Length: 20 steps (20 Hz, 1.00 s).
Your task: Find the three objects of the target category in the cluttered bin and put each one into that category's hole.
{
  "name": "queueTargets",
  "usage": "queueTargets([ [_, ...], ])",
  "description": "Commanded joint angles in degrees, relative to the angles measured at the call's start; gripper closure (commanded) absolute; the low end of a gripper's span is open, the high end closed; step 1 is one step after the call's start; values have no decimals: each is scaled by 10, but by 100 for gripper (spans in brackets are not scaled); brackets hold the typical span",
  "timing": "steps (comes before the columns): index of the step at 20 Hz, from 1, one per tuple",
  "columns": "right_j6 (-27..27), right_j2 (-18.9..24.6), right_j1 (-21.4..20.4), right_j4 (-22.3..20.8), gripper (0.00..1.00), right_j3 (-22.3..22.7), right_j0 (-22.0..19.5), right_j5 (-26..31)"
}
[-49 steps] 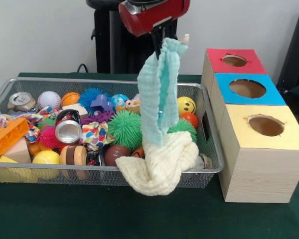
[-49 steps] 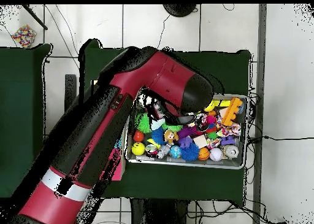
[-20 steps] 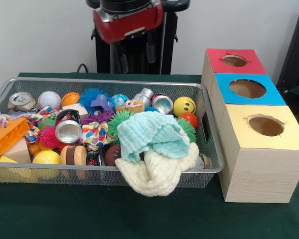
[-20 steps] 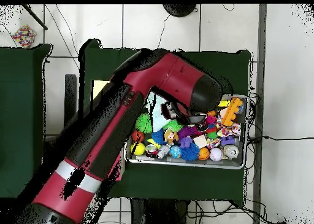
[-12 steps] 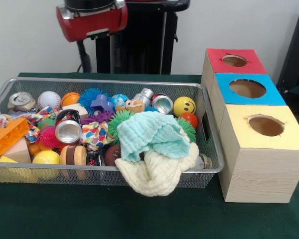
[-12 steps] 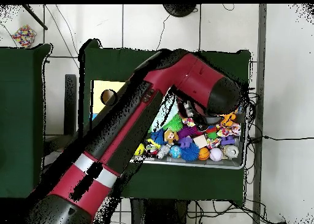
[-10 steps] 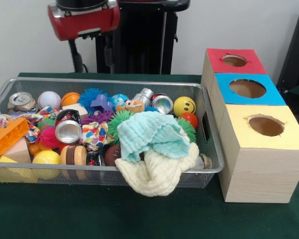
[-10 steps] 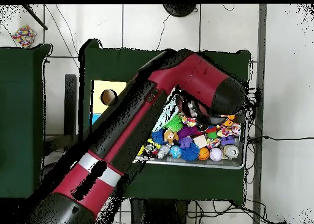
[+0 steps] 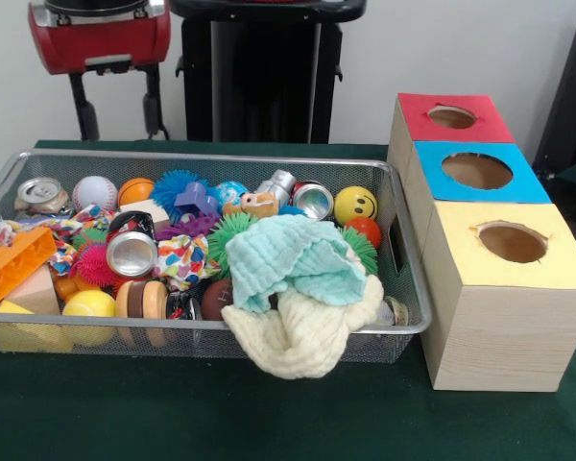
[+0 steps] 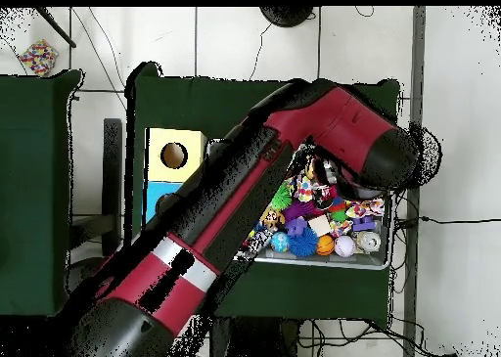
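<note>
Your gripper (image 9: 115, 106) hangs spread, holding nothing, high above the bin's (image 9: 202, 157) left part as seen from the front.

No words, brand names or numbers can be read in either view. The nearest thing to a sign is the black smiley face on the yellow ball (image 9: 355, 205) in the bin (image 9: 403, 288) — the crushed cans' (image 9: 40, 195) sides may carry print, but it is illegible.

White wall (image 9: 461, 43), green tabletop (image 9: 173, 413), tiled floor (image 10: 254, 40)
</note>
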Motion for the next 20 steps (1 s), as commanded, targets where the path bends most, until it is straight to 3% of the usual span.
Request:
queueTargets([
  [1,-132,66,27,11,0,-53,-20,71],
  [20,-119,67,53,9,0,-89,-40,157],
])
